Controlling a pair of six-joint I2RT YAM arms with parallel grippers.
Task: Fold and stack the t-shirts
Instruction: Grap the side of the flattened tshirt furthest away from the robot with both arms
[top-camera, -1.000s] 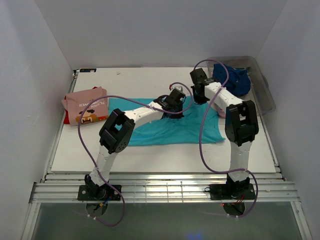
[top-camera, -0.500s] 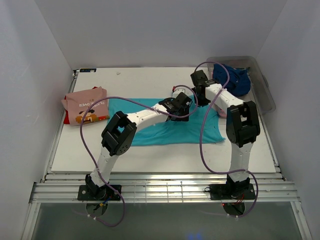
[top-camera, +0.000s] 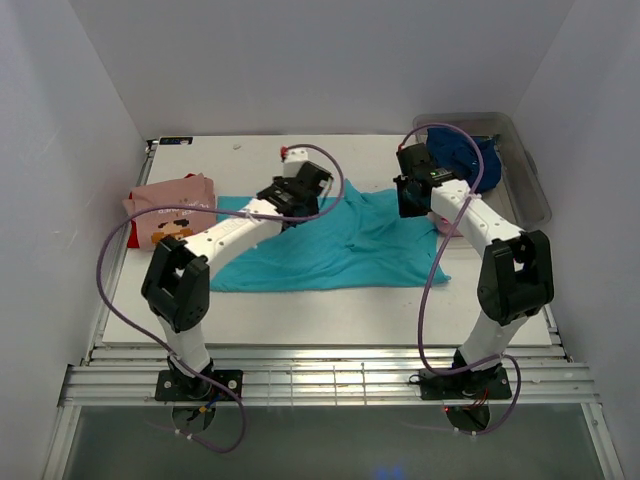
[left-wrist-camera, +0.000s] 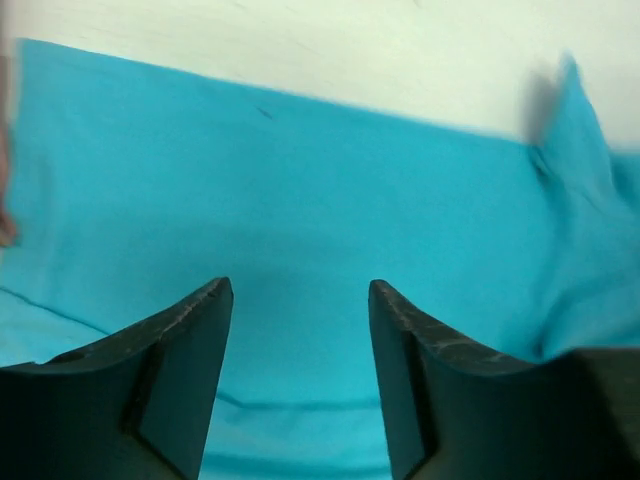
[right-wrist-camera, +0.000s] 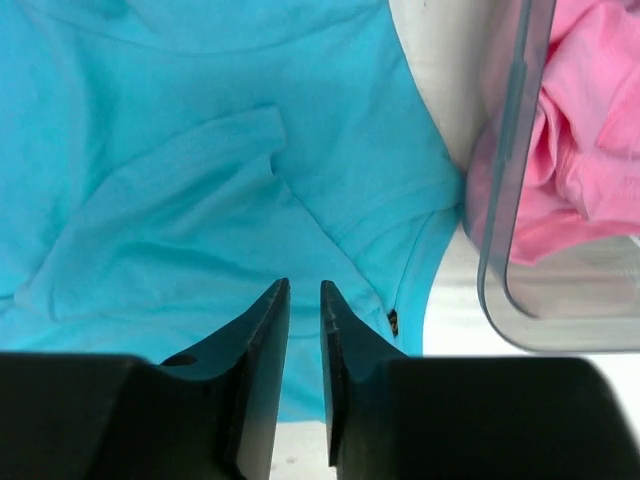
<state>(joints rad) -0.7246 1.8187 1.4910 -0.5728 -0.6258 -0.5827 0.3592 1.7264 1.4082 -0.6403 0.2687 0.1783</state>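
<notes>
Turquoise t-shirt (top-camera: 330, 250) lies spread on the counter (top-camera: 330, 310), rumpled at its right end; left claw (left-wrist-camera: 300, 295) has let go and swung to the far edge, jaws apart and empty; right claw (right-wrist-camera: 304, 292) hovers barely parted, gripping nothing; another fold seems due.

The white table (top-camera: 330, 312) is carrying a turquoise t-shirt (top-camera: 330, 255), which is lying spread across its middle, flat on the left and rumpled toward the right. Near the left edge, a folded salmon-pink t-shirt (top-camera: 170, 208) is resting on a red t-shirt (top-camera: 133, 238) that is peeking out beneath it. A clear grey tub (top-camera: 530, 185) is sitting at the far right corner.
</notes>
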